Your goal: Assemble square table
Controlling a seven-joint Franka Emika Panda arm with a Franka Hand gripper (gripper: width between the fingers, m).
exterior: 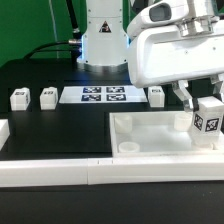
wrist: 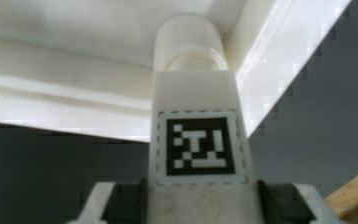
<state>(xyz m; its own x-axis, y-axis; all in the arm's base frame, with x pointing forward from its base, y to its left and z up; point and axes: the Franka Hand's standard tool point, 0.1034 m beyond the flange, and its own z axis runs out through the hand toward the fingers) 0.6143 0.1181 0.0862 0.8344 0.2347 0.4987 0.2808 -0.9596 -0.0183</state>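
The white square tabletop (exterior: 150, 135) lies at the front right of the exterior view, rim up, with a round socket (exterior: 127, 146) at its near left corner. My gripper (exterior: 204, 112) is shut on a white tagged leg (exterior: 208, 117) and holds it over the top's right side. In the wrist view the leg (wrist: 197, 120) runs straight out from between my fingers (wrist: 114, 205), its black-and-white tag facing the camera, and its far end sits at a round corner socket of the tabletop. Three more legs (exterior: 18, 98) (exterior: 48, 96) (exterior: 156, 94) lie on the table.
The marker board (exterior: 97, 95) lies flat at the back centre, in front of the arm's base (exterior: 103, 45). Long white border rails (exterior: 60, 170) run along the front edge. A white block (exterior: 3, 130) sits at the left edge.
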